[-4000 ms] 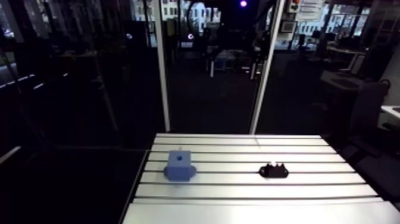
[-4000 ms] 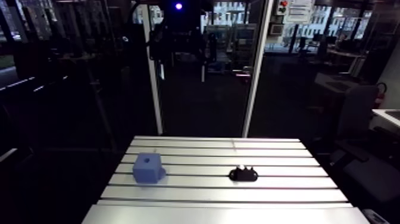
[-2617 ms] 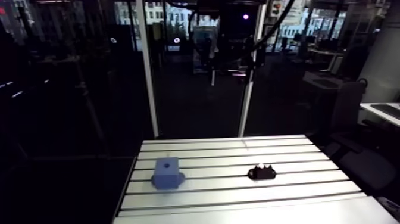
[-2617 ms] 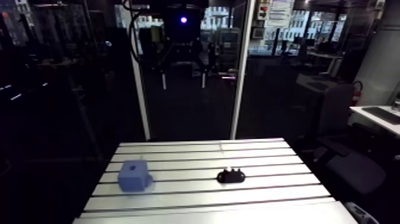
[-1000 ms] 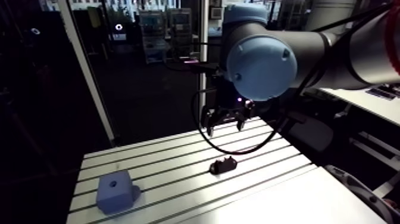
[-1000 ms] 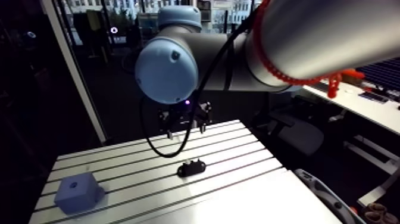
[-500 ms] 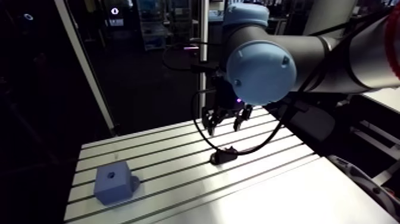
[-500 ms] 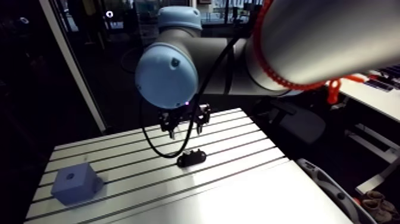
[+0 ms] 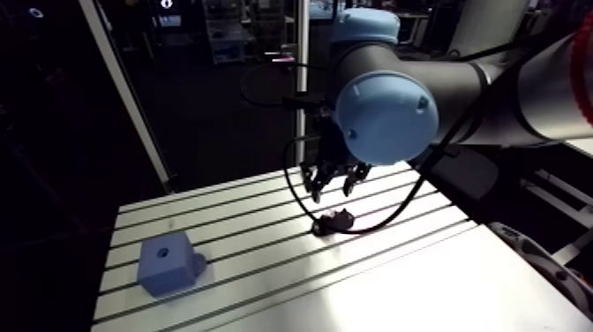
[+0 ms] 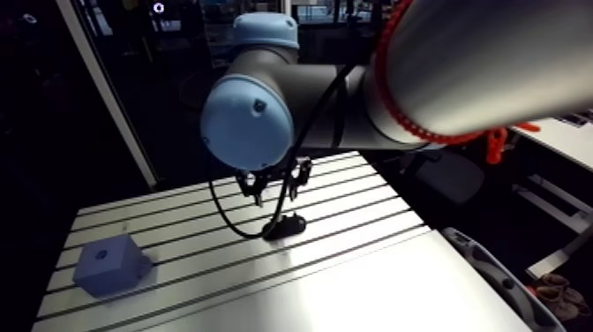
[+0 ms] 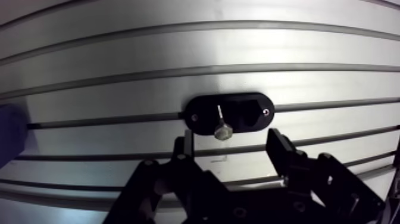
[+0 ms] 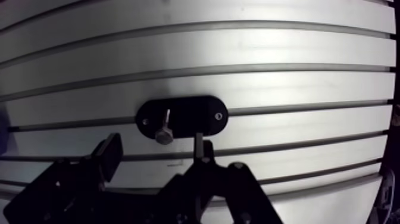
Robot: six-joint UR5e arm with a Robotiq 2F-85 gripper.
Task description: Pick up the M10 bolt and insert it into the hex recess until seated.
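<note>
The M10 bolt (image 11: 221, 126) sits on a black oval holder (image 11: 250, 113), head end nearest the fingers and just ahead of the gap between them. The gripper (image 11: 229, 143) hangs above it, jaws apart and holding nothing. In the arm view the holder lies near the frame's centre on the slotted table (image 9: 265, 238). A blue block (image 9: 166, 265) with a hole in its top stands well apart at lower left.

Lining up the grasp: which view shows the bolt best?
The wrist view: the bolt shows plainly on the black holder, ahead of the open claw. In the arm view it is too small to tell from the holder.
</note>
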